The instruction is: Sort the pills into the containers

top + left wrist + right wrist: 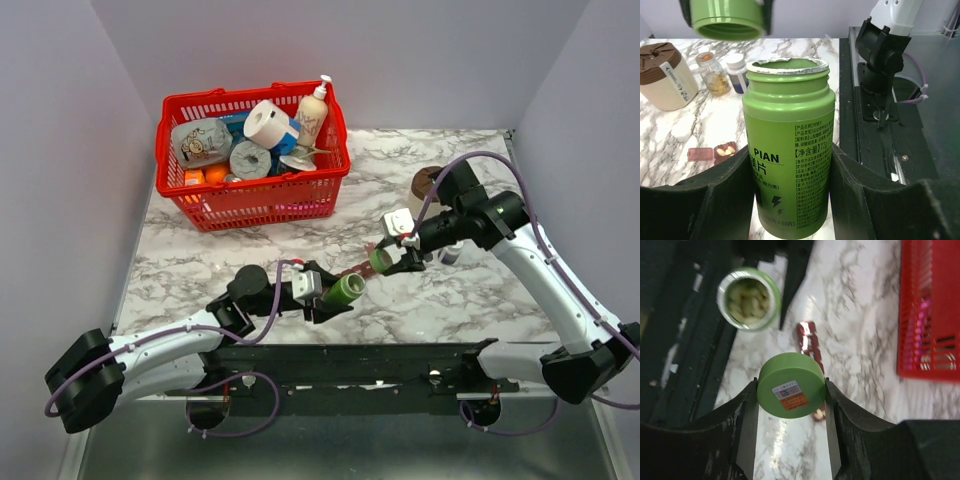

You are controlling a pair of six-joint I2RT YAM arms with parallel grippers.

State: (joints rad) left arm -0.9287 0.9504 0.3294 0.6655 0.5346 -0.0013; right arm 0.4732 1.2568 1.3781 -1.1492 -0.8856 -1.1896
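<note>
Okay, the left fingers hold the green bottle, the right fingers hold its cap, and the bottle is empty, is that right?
Not quite: the green bottle isn't empty. The right wrist view looks into its open mouth and shows pale tablets inside. The left fingers do hold it, and the right fingers hold its cap.

White arm shells (pixel 548 283), black joints (pixel 88 378), black left tool (pixel 790 162) and right tool (pixel 791 390), purple cables (pixel 483 154).

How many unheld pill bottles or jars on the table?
3, near the right arm: cream plastic jar with brown lid, small clear bottle of yellow capsules beside it, white-capped blue bottle. More may be hidden.
</note>
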